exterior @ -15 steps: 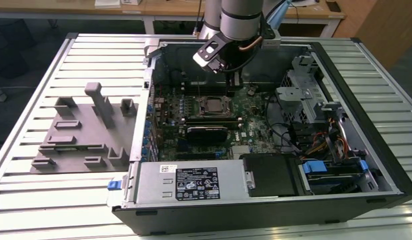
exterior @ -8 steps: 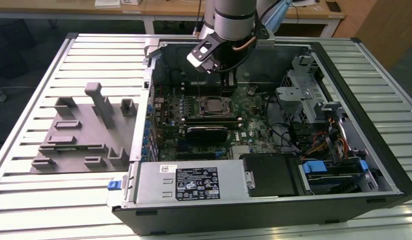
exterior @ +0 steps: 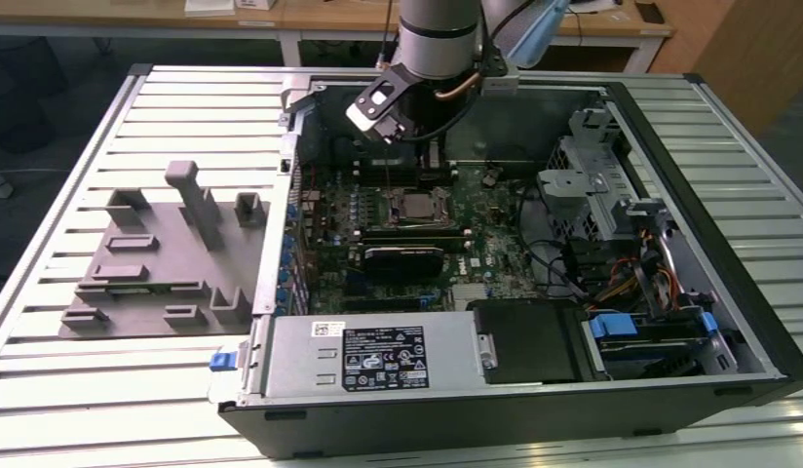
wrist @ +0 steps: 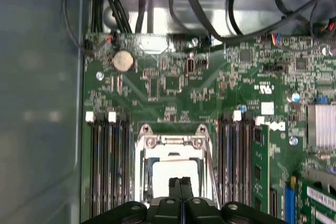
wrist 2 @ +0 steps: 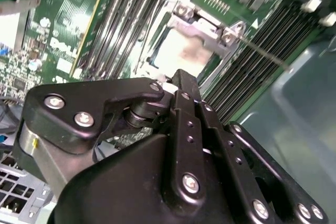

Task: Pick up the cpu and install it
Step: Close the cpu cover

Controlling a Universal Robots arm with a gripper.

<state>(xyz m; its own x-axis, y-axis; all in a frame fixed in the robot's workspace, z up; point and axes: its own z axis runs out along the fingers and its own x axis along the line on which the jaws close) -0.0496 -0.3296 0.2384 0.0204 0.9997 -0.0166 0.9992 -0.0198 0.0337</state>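
The cpu (wrist: 160,178) lies in the socket on the motherboard (wrist: 173,93), its bright silver top showing through the window of the metal socket frame (wrist: 174,141). In the exterior view it is the shiny square (exterior: 419,205) near the middle of the open computer case (exterior: 532,414). The gripper (wrist: 181,183) hangs directly over it. Its 2 fingers (wrist 2: 181,85) are pressed together with nothing between them, so it carries no load. Whether the fingertips touch the lid or stop just above it, I cannot tell. Banks of memory slots (wrist: 107,166) run along both sides of the socket. A thin lever wire (wrist 2: 262,53) angles out from 1 corner of the frame. The grey tray (exterior: 155,253) on the exterior view's left, well apart from the case, shows no chip. The placing step therefore looks done, though I cannot tell whether the frame is clamped. The main risk, as I judge it, is downward force. Closed tips bearing on 1 spot of the lid could tilt a chip that is not fully seated and bend the socket contacts. A sideways drift could scrape the lid or catch the lever wire.
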